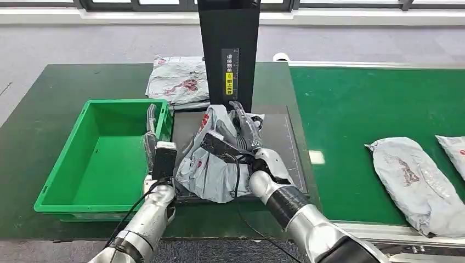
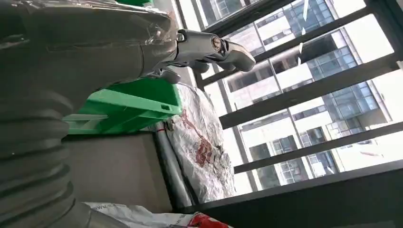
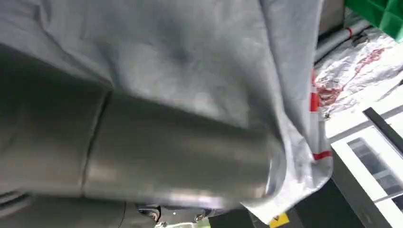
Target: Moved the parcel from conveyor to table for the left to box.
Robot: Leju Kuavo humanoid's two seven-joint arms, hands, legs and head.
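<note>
A crumpled grey parcel (image 1: 211,170) with red print lies bunched on the black pad (image 1: 279,137) in front of me. My right hand (image 1: 249,134) presses open against it from the right, its fingers dug into the raised top folds. In the right wrist view the parcel (image 3: 199,61) drapes over that hand (image 3: 142,152). My left hand (image 1: 151,139) stands just left of the parcel, against the right wall of the green bin (image 1: 66,164), fingers stretched out and holding nothing. The left wrist view shows its fingers (image 2: 209,47) extended above the bin's rim (image 2: 133,104).
A black post (image 1: 227,49) rises right behind the pad. More grey parcels (image 1: 178,82) are stacked behind the bin. To the right, the green conveyor (image 1: 356,109) carries one parcel (image 1: 414,175) and another (image 1: 455,148) at the frame edge.
</note>
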